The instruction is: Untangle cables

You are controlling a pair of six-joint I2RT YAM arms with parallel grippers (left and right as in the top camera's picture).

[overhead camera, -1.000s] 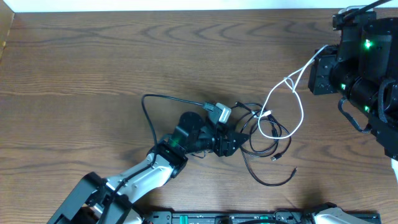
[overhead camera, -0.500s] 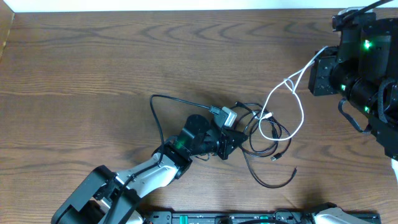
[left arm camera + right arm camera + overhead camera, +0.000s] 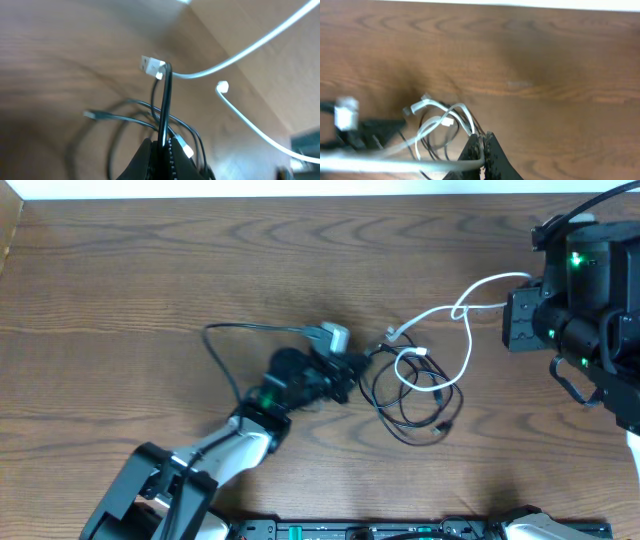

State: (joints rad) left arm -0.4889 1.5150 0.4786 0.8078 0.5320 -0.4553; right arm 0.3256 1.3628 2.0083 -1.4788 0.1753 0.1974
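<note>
Left gripper point(image 3: 162, 148) is pressed together, pinching the thin black cable point(image 3: 164, 107), which rises straight from its tips. Right gripper point(image 3: 481, 150) is closed on the white cable point(image 3: 430, 312), which curves from there toward the table's middle. We see black loops hanging between the arms, with the white cord crossing them. The table point(image 3: 150, 270) is dark grained wood, bare on the far left.

Thin black cord point(image 3: 164, 107) is seen coiled in loose loops just right of the brown wooden table's point(image 3: 150, 280) centre; thin white cord point(image 3: 468, 348) is hanging over them and stretched toward the table's right edge.
</note>
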